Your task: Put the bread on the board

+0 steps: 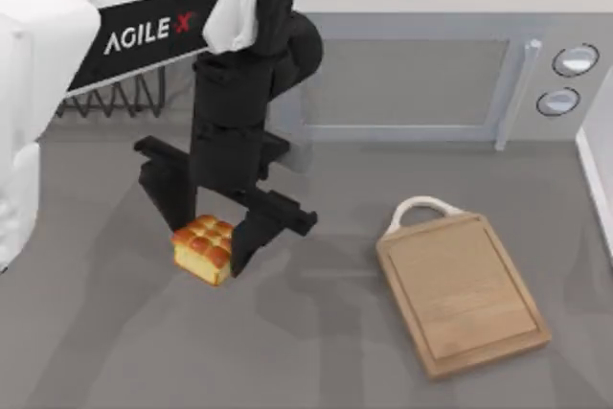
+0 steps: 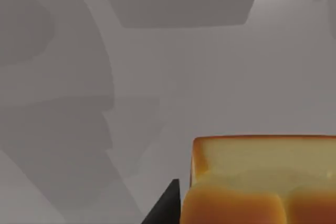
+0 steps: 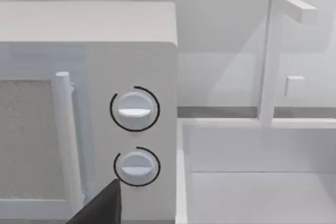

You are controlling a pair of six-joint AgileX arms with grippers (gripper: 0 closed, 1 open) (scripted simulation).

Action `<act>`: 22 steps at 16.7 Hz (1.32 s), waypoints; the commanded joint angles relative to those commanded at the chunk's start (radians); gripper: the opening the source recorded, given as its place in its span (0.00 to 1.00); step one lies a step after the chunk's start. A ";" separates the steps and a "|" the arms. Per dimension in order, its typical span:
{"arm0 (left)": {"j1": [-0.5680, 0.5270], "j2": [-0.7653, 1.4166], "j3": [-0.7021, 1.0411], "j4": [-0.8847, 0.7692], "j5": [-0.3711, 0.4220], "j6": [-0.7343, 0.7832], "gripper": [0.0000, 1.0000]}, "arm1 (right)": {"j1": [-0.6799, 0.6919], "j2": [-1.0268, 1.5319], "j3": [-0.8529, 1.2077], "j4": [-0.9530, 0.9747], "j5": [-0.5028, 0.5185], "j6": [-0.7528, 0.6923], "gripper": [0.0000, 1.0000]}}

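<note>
A grey counter (image 1: 316, 352) is seen from above. On its left half, my left arm reaches down from the upper left, its black left gripper (image 1: 206, 241) lowered over the bread (image 1: 203, 248). The bread is a small squarish block of rolls with a glossy orange-brown bumpy top and pale yellow sides. One black finger stands against the bread's right side and the other at its upper left, so the jaws bracket the bread and appear clenched on it. Whether the bread rests on the counter or is lifted just off it cannot be told.

In the left wrist view the bread (image 2: 262, 182) sits close to the camera, with a dark fingertip (image 2: 167, 205) just beside its edge and grey counter beyond.

The board (image 1: 465, 294) lies well apart from the bread, on the right half of the counter. It is a light-wood rectangle, turned at an angle, with a white loop handle at its upper-left short end. Nothing lies on it.

A white microwave (image 1: 412, 79) stands at the back of the counter, with two round knobs on its right.

The right wrist view looks at the microwave (image 3: 131, 51) and a white sink (image 3: 257, 177) beside it. Only a dark finger tip (image 3: 105, 205) of the right gripper is visible there, so its jaws cannot be judged.
</note>
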 joint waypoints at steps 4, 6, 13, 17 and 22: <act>-0.201 0.191 0.232 -0.138 0.049 -0.293 0.00 | 0.000 0.000 0.000 0.000 0.000 0.000 1.00; -0.272 0.282 0.377 -0.180 0.063 -0.433 0.00 | 0.000 0.000 0.000 0.000 0.000 0.000 1.00; -0.373 0.481 0.864 -0.159 0.007 -0.839 0.00 | 0.000 0.000 0.000 0.000 0.000 0.000 1.00; -0.377 0.509 0.989 -0.104 -0.041 -0.947 0.00 | 0.000 0.000 0.000 0.000 0.000 0.000 1.00; -0.372 0.505 0.992 -0.102 -0.042 -0.949 0.00 | 0.000 0.000 0.000 0.000 0.000 0.000 1.00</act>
